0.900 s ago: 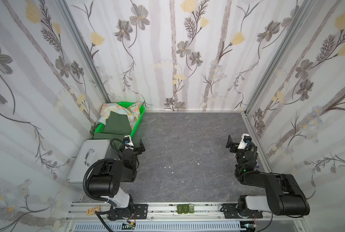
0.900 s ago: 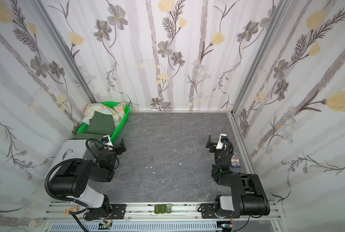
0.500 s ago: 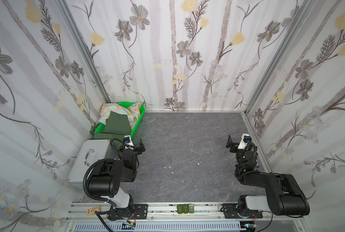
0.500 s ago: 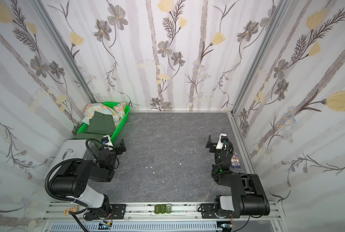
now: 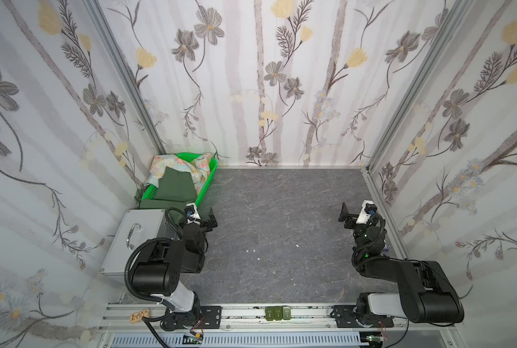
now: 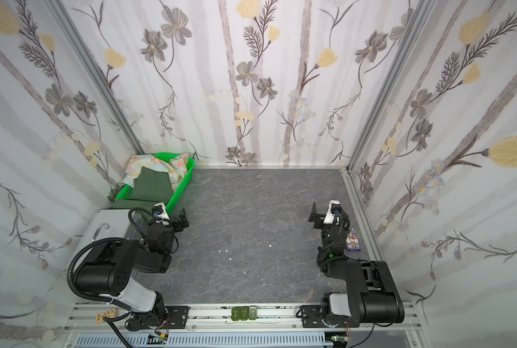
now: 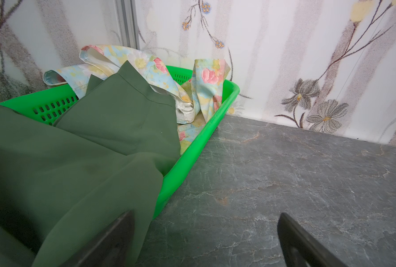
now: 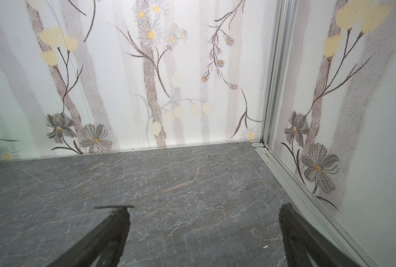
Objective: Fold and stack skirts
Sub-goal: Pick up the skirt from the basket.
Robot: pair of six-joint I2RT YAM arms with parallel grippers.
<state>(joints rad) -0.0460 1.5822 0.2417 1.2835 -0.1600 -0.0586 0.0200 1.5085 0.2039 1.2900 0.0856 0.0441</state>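
- I have a dark grey, marble-veined table (image 5: 281, 217) in front of me. It is boxed in on three sides by white walls (image 5: 281, 90) printed with grey and yellow flowers.
- Aluminium posts (image 5: 124, 78) run up the two far corners, and a slotted rail (image 5: 251, 313) carries both arm bases along the near edge.
- A few small white specks (image 5: 252, 250) lie on the middle of the table.
- Both skirts sit in the bright green mesh basket (image 5: 204, 189), which is tucked into the far left corner.
- The dark green skirt (image 7: 88, 150) lies on top and spills over the basket's near end toward the grey metal box (image 5: 136, 238).
- The floral skirt (image 7: 206, 92) is crumpled beneath and behind it, against the walls.
- My left gripper (image 7: 205, 216) is spread wide, holding nothing. It sits low over the table just beside the basket — one finger is right at the hanging green hem, though I cannot tell whether it touches.
- My right gripper (image 8: 202, 209) is also spread wide, holding nothing. It faces the far right corner, well apart from the skirts.
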